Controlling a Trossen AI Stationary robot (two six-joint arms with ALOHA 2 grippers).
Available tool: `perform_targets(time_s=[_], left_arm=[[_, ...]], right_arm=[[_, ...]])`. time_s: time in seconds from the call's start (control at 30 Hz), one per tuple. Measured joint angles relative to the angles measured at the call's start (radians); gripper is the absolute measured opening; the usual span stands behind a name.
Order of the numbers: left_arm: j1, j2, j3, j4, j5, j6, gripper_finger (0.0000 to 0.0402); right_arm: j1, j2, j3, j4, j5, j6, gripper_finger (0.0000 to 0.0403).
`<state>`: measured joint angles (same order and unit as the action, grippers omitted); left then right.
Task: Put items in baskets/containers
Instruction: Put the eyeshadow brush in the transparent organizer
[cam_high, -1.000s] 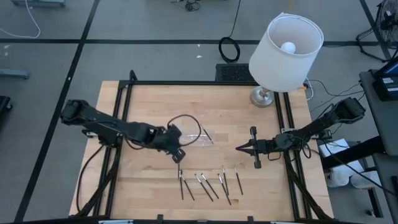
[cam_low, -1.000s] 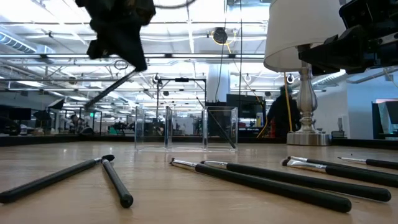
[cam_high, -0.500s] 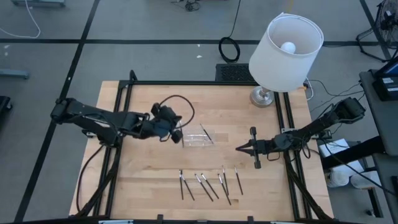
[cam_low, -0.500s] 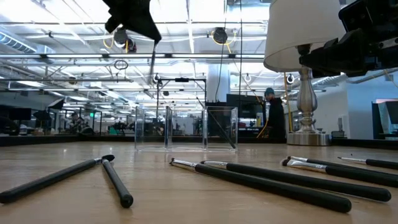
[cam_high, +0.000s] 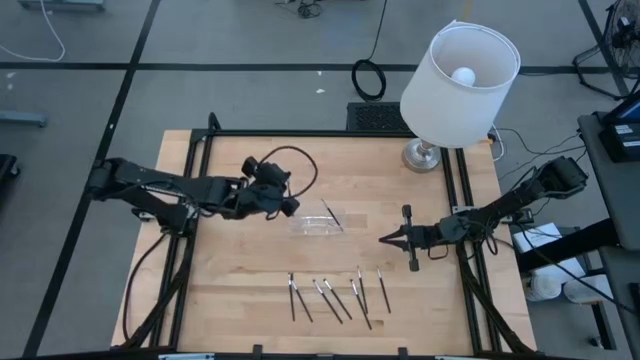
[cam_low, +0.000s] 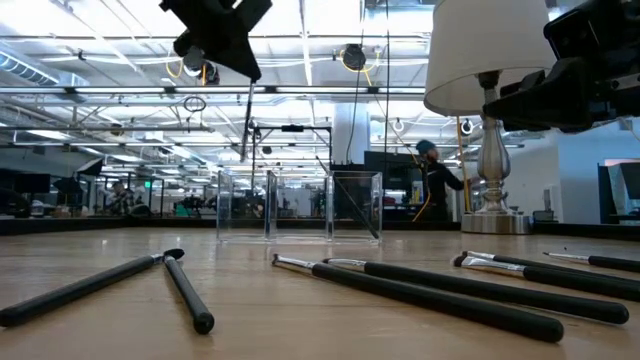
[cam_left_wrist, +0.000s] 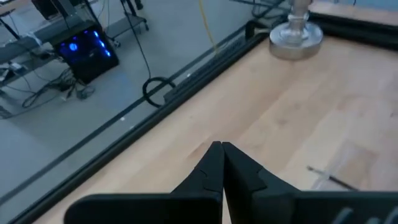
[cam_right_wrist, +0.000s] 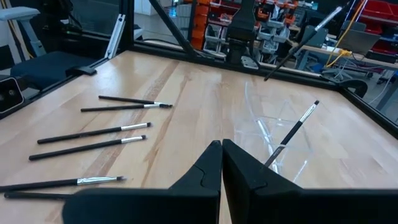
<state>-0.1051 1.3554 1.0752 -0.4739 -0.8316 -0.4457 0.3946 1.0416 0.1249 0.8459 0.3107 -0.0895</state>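
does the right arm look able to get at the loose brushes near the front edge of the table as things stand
Probably yes. The right tool, shut and empty, hangs above the table just behind the row of brushes, with bare wood and nothing else between them. The left tool is off by the clear tray, out of the way.

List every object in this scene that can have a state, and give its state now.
left gripper: shut on a stick, raised.
right gripper: shut, empty.
clear tray: upright, holding one leaning stick.
loose sticks: lying flat on the table.
lamp: standing upright.
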Motion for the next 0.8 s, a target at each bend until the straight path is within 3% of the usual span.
perform_targets(time_s=[0.37, 0.8], left_arm=[[-0.058, 0.154, 0.000, 0.156, -0.168, 0.156, 0.0000], [-0.172, 0.301, 0.000, 0.199, -0.308, 0.100, 0.0000]], right_arm=[[0.000, 0.000, 0.000, -0.015, 0.001, -0.002, 0.0000], [0.000, 0.000, 0.000, -0.016, 0.002, -0.004, 0.0000]])
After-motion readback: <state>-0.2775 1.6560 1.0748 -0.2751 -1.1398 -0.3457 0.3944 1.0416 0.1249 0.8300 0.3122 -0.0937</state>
